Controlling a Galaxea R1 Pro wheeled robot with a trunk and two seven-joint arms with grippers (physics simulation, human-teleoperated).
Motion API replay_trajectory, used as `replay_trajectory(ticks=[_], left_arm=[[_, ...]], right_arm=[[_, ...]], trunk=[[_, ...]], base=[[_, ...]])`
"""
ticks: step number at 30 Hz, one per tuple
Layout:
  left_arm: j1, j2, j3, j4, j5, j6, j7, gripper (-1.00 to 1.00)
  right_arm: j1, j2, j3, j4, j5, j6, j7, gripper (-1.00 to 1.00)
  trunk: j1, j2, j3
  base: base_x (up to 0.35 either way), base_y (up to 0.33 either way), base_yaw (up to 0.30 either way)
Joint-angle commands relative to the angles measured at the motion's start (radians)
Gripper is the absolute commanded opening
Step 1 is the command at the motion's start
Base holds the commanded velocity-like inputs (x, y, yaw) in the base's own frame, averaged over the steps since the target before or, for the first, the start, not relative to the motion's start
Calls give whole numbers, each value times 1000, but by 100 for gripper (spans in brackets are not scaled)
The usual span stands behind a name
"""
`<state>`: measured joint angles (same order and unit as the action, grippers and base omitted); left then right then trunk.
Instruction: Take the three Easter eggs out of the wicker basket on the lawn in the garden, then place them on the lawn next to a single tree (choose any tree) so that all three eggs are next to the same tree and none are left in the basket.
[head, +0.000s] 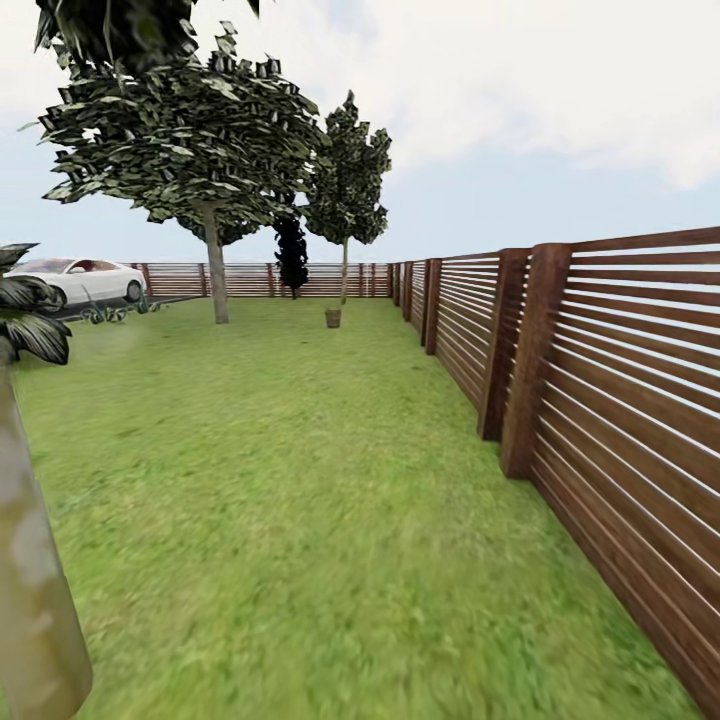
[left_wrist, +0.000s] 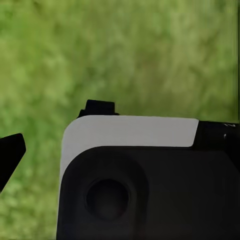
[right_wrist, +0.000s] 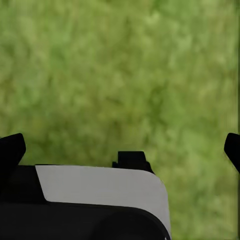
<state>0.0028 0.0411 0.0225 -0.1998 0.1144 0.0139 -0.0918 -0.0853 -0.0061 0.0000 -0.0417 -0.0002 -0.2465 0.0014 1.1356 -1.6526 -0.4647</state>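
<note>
A wide lawn (head: 290, 520) of short green grass runs ahead from the robot's head camera, bordered on the right by a slatted brown wooden fence (head: 610, 400). Far ahead stands a leafy tree (head: 213, 270) with a grey-brown trunk; beside it rises a slimmer tree. At that slimmer tree's foot sits a small brown shape, probably the wicker basket (head: 333, 317), too distant to show eggs. A white car (head: 80, 280) is parked far left. The right gripper (right_wrist: 122, 150) hangs over bare grass, fingers spread and empty; the left gripper is also open and empty. The robot seems in transit; next comes driving up to the basket.
</note>
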Motion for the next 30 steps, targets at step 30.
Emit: replay_trajectory(ticks=[30], left_arm=[[0,0,2,-1,10,1,-5,100]], right_arm=[[-1,0,1,0,0,-3,0,100]], trunk=[[1,0,-1]], base=[[316,-105,62]])
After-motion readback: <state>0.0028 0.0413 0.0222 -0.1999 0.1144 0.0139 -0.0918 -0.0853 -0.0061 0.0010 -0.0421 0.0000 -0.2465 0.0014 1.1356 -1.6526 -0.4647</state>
